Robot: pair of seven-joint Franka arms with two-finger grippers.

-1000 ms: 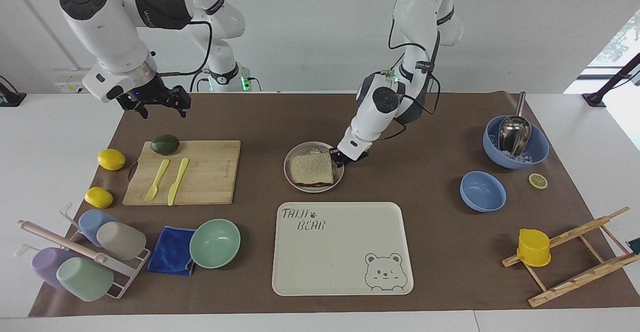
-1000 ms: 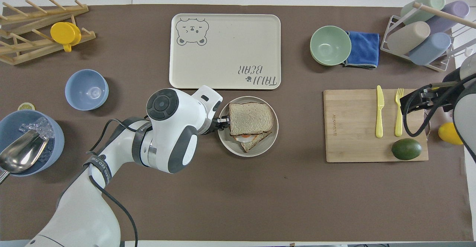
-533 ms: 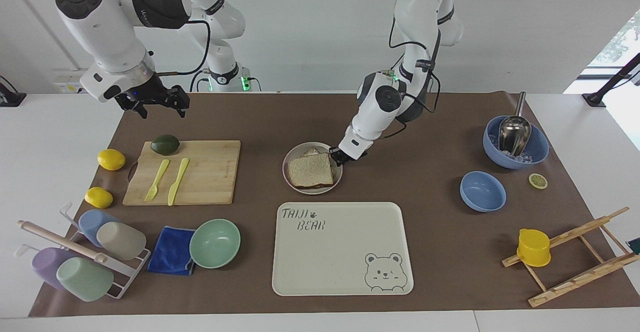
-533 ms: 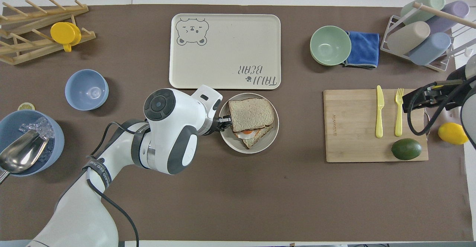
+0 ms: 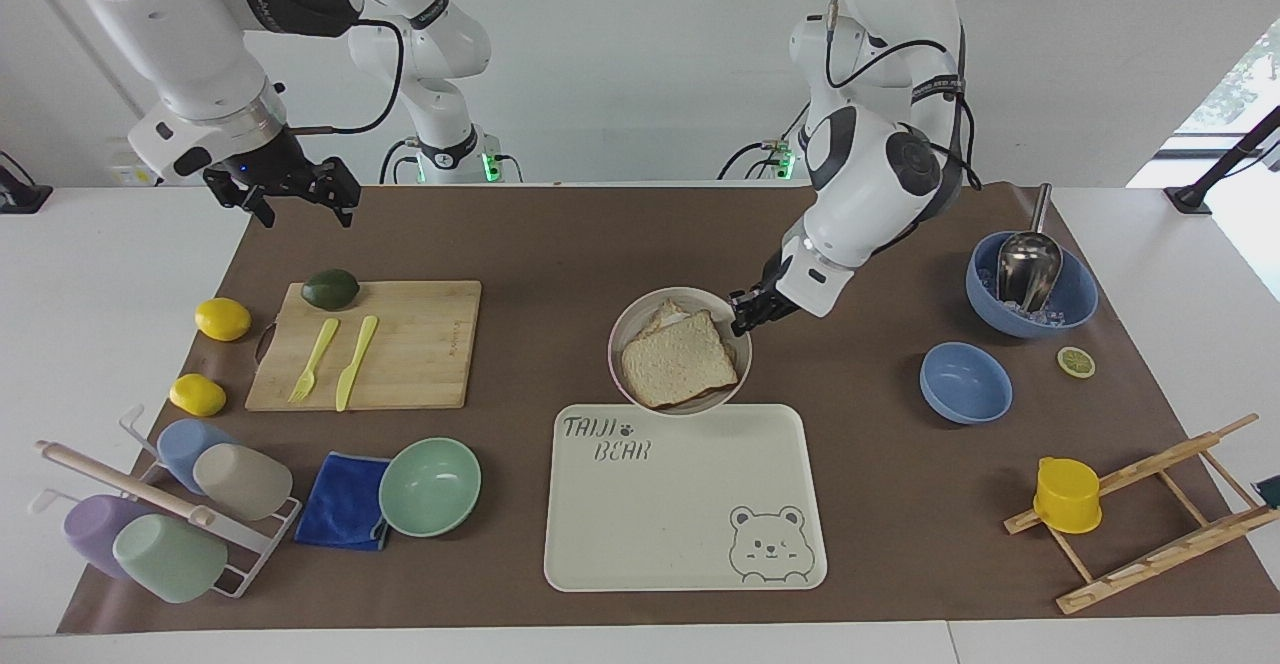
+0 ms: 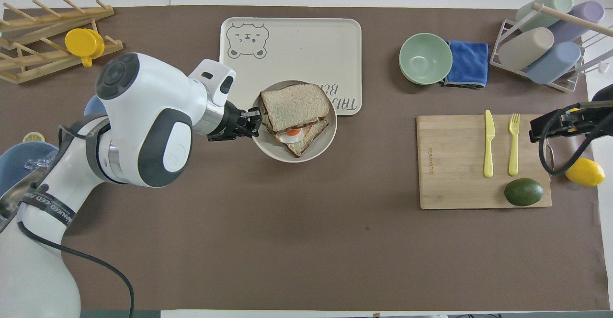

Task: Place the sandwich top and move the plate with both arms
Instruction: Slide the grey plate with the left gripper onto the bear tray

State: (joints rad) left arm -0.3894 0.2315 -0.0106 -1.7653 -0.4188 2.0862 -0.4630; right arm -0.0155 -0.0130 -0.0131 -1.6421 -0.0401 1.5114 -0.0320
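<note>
The left gripper (image 5: 745,312), clamped on the plate's (image 5: 632,319) rim, held it raised over the tray's (image 5: 690,554) near edge, bread top (image 5: 680,359) on. The right gripper (image 5: 285,189) waited open, well away. Next, probably: lower onto the tray.

Readable text: "TAIJI BEAR" printed on the cream tray (image 5: 690,504), with a paw mark between the words and a bear face drawn in one corner; in the overhead view the plate (image 6: 311,148) covers part of the lettering. Cutting board (image 5: 400,344) has a small stamped mark, too small to read. Arm bands carry white lettering, not legible.
</note>
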